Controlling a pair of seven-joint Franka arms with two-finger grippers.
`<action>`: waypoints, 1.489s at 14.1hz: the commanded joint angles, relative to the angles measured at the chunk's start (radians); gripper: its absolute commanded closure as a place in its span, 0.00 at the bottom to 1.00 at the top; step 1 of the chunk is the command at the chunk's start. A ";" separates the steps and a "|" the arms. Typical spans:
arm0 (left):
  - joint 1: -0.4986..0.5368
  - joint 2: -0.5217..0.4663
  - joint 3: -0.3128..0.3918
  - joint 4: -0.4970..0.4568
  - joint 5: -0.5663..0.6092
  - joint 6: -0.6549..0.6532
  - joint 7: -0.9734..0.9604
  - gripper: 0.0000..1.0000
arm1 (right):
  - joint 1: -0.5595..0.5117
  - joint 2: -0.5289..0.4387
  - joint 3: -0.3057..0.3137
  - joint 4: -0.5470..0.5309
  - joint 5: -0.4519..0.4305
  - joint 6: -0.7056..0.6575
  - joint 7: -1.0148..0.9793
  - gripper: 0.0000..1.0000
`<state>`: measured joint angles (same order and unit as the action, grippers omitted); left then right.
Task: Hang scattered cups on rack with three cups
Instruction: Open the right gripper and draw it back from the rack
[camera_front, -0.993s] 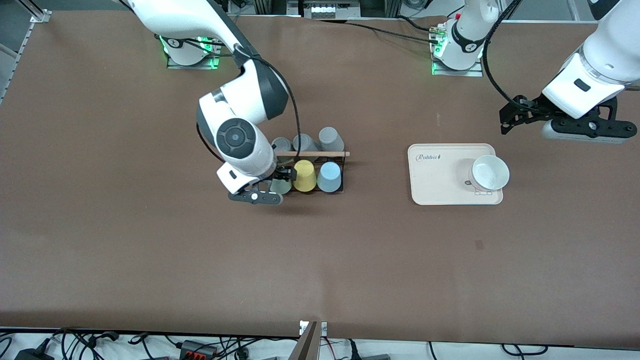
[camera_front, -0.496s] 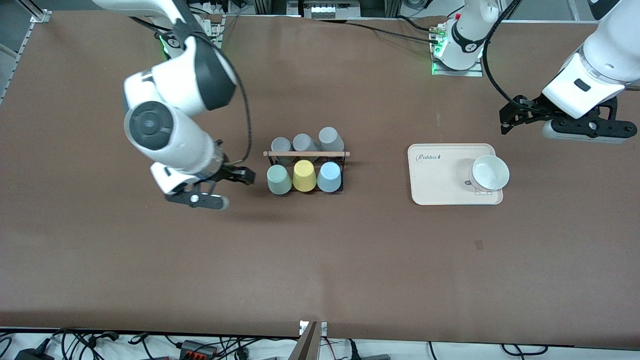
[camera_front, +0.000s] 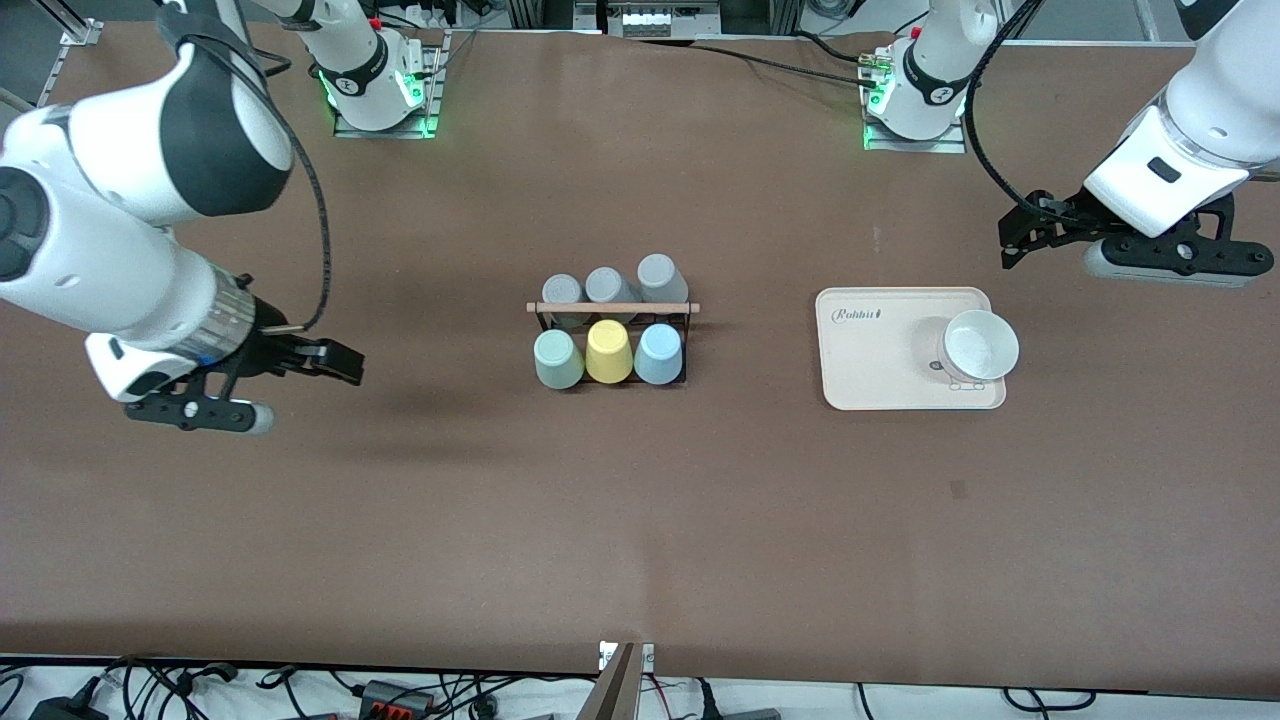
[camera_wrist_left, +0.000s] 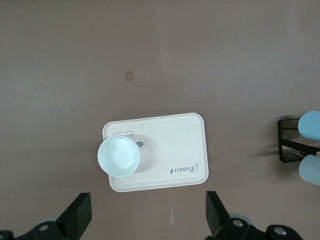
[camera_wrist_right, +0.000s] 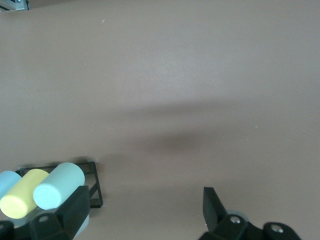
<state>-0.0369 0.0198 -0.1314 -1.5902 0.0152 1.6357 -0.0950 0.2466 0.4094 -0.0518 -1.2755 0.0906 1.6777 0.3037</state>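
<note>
The right hand (camera_front: 335, 362) is open and empty over the worktop, well apart from the rack (camera_front: 612, 308); the left hand (camera_front: 1020, 232), open, waits near the cream tray (camera_front: 870, 370). The mint cup (camera_front: 558, 359) and blue cup (camera_front: 659, 353) on the rack look light, stiff and smooth, best gripped across the side walls.

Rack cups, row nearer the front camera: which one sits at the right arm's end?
The pale mint green cup, beside the yellow cup; the light blue cup sits at the other end of the rack.

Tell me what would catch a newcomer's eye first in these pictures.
Probably the rack mid-table, with the yellow cup between the mint green cup and the light blue cup on its nearer row and three grey cups on its farther row. Next, the cream tray toward the left arm's end, holding a white bowl. The open right gripper and the open left gripper hang over bare table, holding nothing.
</note>
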 joint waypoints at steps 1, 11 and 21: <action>0.005 0.011 -0.005 0.030 -0.020 -0.020 0.017 0.00 | -0.046 -0.030 0.015 -0.005 -0.014 -0.044 -0.047 0.00; 0.006 0.011 -0.004 0.030 -0.020 -0.020 0.017 0.00 | -0.193 -0.119 0.029 -0.045 -0.057 -0.058 -0.248 0.00; 0.006 0.009 -0.004 0.030 -0.020 -0.022 0.017 0.00 | -0.253 -0.256 0.030 -0.219 -0.064 -0.006 -0.348 0.00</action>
<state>-0.0368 0.0198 -0.1321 -1.5898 0.0152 1.6357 -0.0949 0.0094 0.2537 -0.0386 -1.3543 0.0335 1.6269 -0.0254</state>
